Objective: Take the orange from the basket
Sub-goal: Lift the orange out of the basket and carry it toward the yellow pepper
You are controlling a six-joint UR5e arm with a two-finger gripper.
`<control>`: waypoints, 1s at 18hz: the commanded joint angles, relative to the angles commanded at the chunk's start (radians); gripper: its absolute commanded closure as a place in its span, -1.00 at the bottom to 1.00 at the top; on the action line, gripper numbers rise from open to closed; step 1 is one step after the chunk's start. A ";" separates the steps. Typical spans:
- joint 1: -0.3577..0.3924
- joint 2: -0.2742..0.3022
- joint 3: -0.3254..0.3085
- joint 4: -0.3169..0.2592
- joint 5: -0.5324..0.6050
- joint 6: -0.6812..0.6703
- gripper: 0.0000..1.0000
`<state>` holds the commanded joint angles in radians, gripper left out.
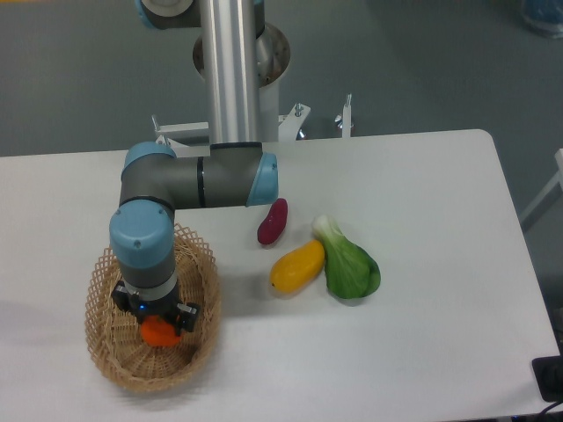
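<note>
The orange [158, 334] is a small bright orange fruit inside the woven wicker basket [106, 352] at the front left of the table. My gripper [157, 327] reaches straight down into the basket right over the orange, and its dark body hides the top of the fruit. The fingers are in view on either side of the fruit, but I cannot tell whether they are open or closed on the orange. The orange looks to be low in the basket, near its floor.
A purple-red elongated fruit [272, 221], a yellow-orange mango-like fruit [297, 266] and a green leafy vegetable [348, 265] lie on the white table right of the basket. The arm's base column [230, 70] stands at the table's back edge.
</note>
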<state>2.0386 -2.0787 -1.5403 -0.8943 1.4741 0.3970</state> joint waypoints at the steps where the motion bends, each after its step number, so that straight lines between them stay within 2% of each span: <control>1: 0.008 0.011 0.017 -0.002 0.000 0.031 -0.26; 3: 0.061 0.051 0.054 -0.017 -0.002 0.078 -0.26; 5: 0.098 0.078 0.062 -0.018 -0.002 0.118 -0.26; 6: 0.127 0.092 0.072 -0.018 -0.003 0.182 -0.26; 9: 0.213 0.137 0.085 -0.101 -0.003 0.377 -0.18; 11: 0.265 0.158 0.092 -0.106 -0.009 0.480 -0.19; 18: 0.362 0.152 0.118 -0.120 -0.024 0.600 -0.19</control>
<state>2.4006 -1.9266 -1.4220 -1.0140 1.4497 0.9970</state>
